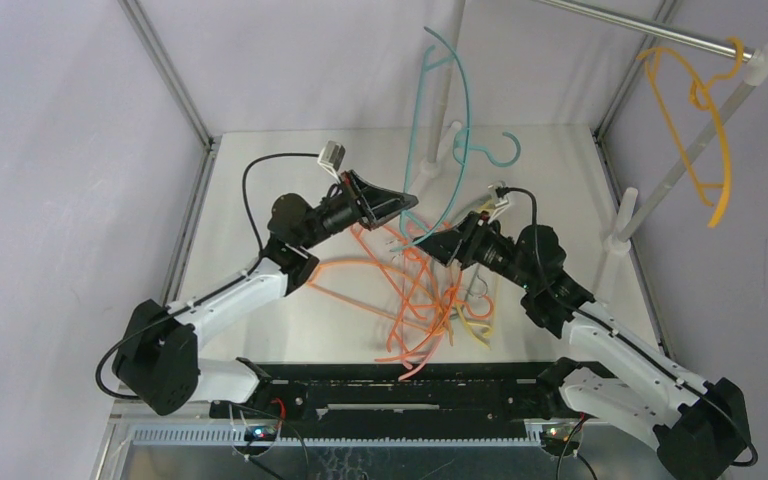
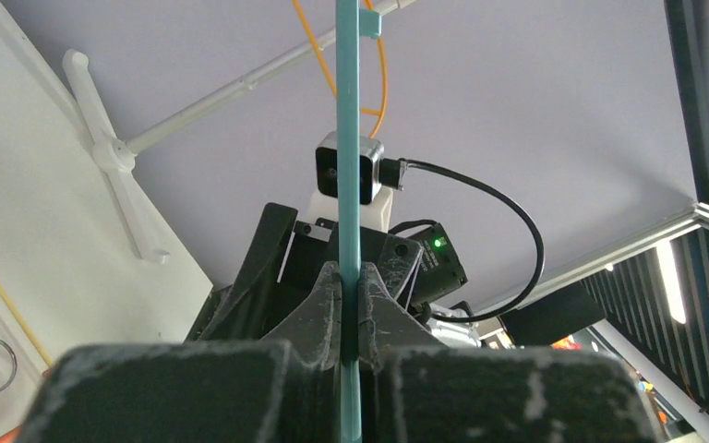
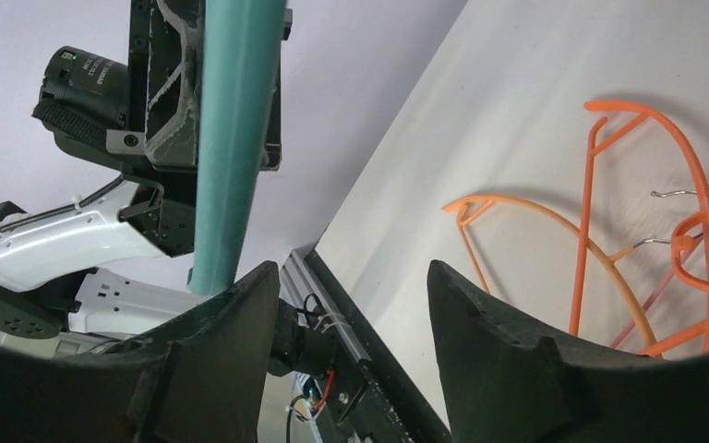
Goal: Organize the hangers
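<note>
Holding a teal hanger (image 2: 348, 92) upright

Left claw (image 2: 351, 286) clenched on the teal hanger above the bench (image 1: 560, 170) (orange hangers (image 1: 415, 300) lie tangled below). Right claw (image 3: 351, 305) spread and empty beside it. Likely best: raise slowly, hook squarely over the rail (image 1: 640, 25)

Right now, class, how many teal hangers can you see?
1: one teal hanger raised, clamped in the left gripper. The pile may hide others.

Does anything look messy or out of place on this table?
Yes: thin plastic hangers, mostly orange with some yellow and pink, lie in a tangled heap on the white table, while one yellow hanger hangs on the steel rail.
</note>
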Robot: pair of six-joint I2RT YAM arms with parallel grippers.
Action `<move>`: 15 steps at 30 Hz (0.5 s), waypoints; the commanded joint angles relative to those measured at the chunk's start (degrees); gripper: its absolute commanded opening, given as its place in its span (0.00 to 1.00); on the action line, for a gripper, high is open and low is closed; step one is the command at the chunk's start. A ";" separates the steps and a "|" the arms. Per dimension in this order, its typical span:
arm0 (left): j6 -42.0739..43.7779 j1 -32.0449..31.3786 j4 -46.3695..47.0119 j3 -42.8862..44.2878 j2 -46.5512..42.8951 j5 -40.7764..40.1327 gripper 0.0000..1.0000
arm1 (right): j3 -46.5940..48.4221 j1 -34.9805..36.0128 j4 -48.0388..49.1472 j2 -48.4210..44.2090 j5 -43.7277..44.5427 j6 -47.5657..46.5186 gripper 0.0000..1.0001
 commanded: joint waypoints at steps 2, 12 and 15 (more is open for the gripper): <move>1.53 -0.51 2.56 -1.55 -0.95 2.69 0.00 | 3.20 0.10 6.78 -1.13 -2.03 1.00 0.66; 1.12 1.31 4.29 2.12 3.60 4.29 0.00 | 1.99 0.44 -12.30 -13.13 1.40 -3.65 0.68; 0.18 1.43 5.28 3.37 5.05 4.58 0.00 | 1.46 -0.09 -12.44 -14.58 0.73 -3.38 0.70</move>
